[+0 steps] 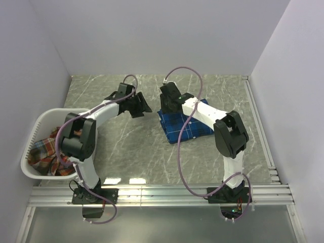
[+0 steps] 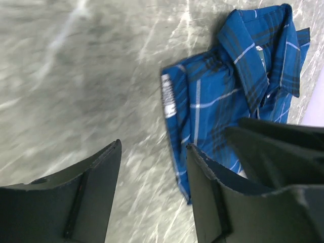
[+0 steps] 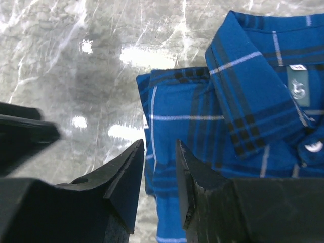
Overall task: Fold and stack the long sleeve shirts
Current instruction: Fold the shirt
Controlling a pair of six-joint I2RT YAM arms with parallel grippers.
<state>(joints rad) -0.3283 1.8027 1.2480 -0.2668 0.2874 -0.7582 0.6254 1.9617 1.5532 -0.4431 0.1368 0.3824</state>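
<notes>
Left wrist view has the left gripper (image 2: 153,148) with its fingers well apart and nothing between them, only bare grey marble table (image 2: 76,76) showing in the gap. The folded royal blue plaid shirt (image 2: 228,101) lies just beside its right finger, a white care tag (image 2: 168,96) at the fold edge. The right gripper (image 3: 159,145) hovers at that shirt's edge, its fingers only narrowly parted and pinching nothing. Its camera shows the collar label (image 3: 297,87) and a white button (image 3: 314,147). Only the top view takes in the white laundry basket (image 1: 26,163) at the table's left edge, the red-orange plaid shirt (image 1: 45,152) crumpled inside. There the right arm crosses over the blue shirt and hides part of it.
</notes>
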